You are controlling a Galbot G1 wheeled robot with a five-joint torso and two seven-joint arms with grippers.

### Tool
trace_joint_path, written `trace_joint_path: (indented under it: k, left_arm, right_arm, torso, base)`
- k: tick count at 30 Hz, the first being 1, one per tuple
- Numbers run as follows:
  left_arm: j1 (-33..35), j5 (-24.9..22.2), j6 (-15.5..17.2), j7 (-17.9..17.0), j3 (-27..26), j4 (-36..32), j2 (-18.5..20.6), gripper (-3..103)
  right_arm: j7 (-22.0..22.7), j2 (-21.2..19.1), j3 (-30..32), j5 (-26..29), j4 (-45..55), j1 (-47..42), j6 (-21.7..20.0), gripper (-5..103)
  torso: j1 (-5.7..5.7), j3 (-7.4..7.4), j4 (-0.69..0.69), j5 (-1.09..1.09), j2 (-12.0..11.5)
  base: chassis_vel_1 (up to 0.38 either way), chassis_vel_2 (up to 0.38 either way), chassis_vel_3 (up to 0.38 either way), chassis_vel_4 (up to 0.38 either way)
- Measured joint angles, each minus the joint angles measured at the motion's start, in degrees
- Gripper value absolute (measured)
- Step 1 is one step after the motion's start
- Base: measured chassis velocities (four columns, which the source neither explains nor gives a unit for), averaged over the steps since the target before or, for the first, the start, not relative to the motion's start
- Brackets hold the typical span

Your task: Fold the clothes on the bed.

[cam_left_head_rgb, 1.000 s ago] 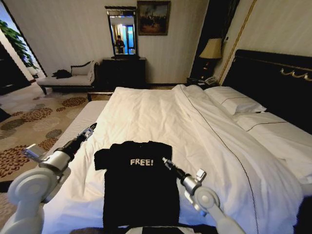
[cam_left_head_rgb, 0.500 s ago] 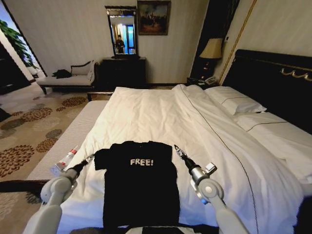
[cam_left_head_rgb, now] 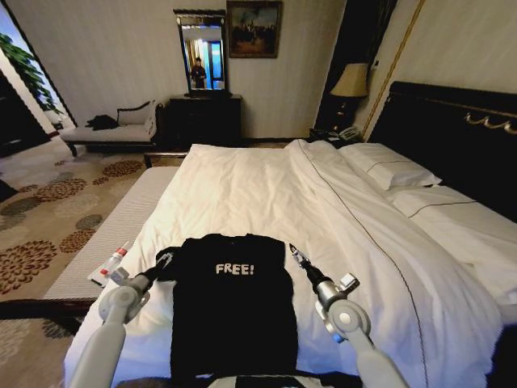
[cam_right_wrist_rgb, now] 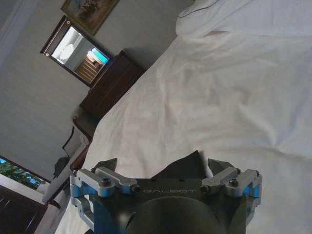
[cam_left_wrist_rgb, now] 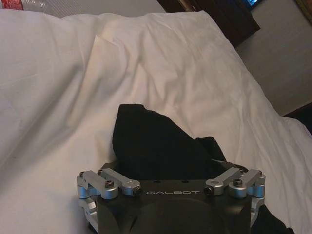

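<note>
T-shirt (cam_left_head_rgb: 234, 303) flat, bed (cam_left_head_rgb: 266, 194) edge near

The head camera looks down the white bed (cam_left_head_rgb: 266, 186). Both wrist cameras sit close above its near edge, sharing the black shirt (cam_left_head_rgb: 233, 299).

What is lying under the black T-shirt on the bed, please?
The black T-shirt lies flat on the bed's white duvet. Whatever is directly beneath the fabric is covered.
</note>
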Motion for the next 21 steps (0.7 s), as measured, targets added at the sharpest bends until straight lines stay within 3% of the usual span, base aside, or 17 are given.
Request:
trace_joint_path:
  k: [15, 18, 21]
  left_arm:
    - [-2.7, 0.5, -0.3, -0.5, -0.3, 2.8, 0.6, 101]
    - [-3.2, 1.2, -0.6, -0.5, 0.0, 3.6, 0.4, 96]
    - [-3.3, 2.1, -1.0, -0.3, 0.0, 4.0, -0.1, 81]
  right_arm:
    - [0.2, 0.5, -0.6, -0.7, -0.4, -0.4, 0.0, 100]
    - [0.4, 0.4, -0.6, -0.8, -0.4, -0.4, 0.0, 100]
    - [0.5, 0.4, -0.6, -0.9, -0.4, -0.5, 0.0, 100]
  torso:
    - [0.00, -0.01, -0.01, 0.00, 0.0]
    - [0.00, 0.00, -0.01, 0.00, 0.0]
    - [0.00, 0.00, -0.01, -0.01, 0.0]
  base:
    - [0.000, 0.000, 0.000, 0.000]
    - [0.000, 0.000, 0.000, 0.000]
    - [0.000, 0.000, 0.000, 0.000]
